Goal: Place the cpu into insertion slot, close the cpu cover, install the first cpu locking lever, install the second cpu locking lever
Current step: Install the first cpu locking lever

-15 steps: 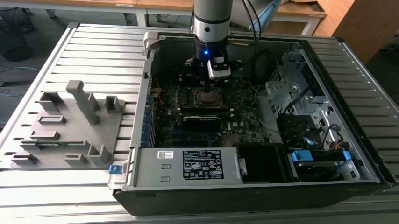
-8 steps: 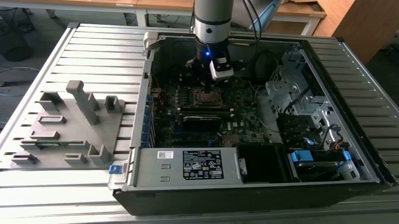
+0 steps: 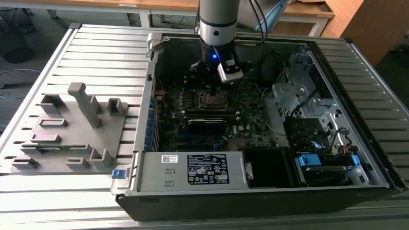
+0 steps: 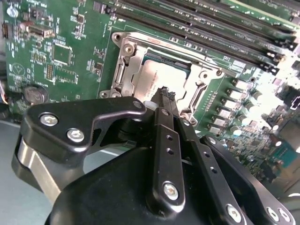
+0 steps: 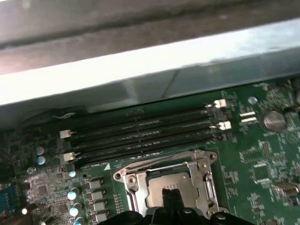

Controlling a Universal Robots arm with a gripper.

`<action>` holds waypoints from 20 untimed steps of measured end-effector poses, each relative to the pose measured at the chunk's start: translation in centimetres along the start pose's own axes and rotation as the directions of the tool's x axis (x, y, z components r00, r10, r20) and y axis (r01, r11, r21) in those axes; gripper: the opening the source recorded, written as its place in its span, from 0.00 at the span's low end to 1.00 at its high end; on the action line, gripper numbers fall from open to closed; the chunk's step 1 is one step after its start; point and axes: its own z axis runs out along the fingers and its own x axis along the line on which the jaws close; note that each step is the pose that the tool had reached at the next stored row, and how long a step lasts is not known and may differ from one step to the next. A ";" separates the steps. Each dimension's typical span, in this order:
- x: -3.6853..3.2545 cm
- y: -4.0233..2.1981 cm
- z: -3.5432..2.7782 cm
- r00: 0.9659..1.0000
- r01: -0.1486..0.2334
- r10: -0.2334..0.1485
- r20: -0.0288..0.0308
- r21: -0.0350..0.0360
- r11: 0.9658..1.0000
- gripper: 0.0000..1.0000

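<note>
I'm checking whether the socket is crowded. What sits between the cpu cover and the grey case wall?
In the first wrist view, four long black slots run side by side between the cpu cover and the case wall.

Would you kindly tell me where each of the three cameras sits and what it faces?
Exterior view: off the arm, above, looking down into the open computer case; the arm descends to the gripper over the cpu cover.
Second wrist view: on the arm behind the gripper, facing the cpu inside the cover.
First wrist view: on the arm, facing the cover and long slots; the gripper's tip shows.
Shared: both wrist views show socket and jaws, which stand together.
</note>
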 end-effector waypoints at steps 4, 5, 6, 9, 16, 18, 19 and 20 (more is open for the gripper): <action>0.01 0.00 0.12 0.998 0.065 -0.065 -0.001 -0.004 0.998 0.11; 0.01 0.00 0.15 0.997 0.081 -0.081 -0.001 -0.005 0.997 0.11; 0.01 0.00 0.17 0.995 0.096 -0.096 -0.001 -0.006 0.995 0.11; 0.01 0.00 0.19 0.994 0.108 -0.108 0.000 0.002 0.994 0.11; -0.02 -0.07 0.20 0.994 0.112 -0.112 0.001 0.022 0.993 0.11; -0.06 -0.09 0.22 0.994 0.113 -0.113 0.001 0.022 0.993 0.11; -0.09 -0.09 0.22 0.994 0.114 -0.114 0.001 0.022 0.993 0.11; -0.11 -0.09 0.23 0.993 0.115 -0.115 0.001 0.022 0.993 0.11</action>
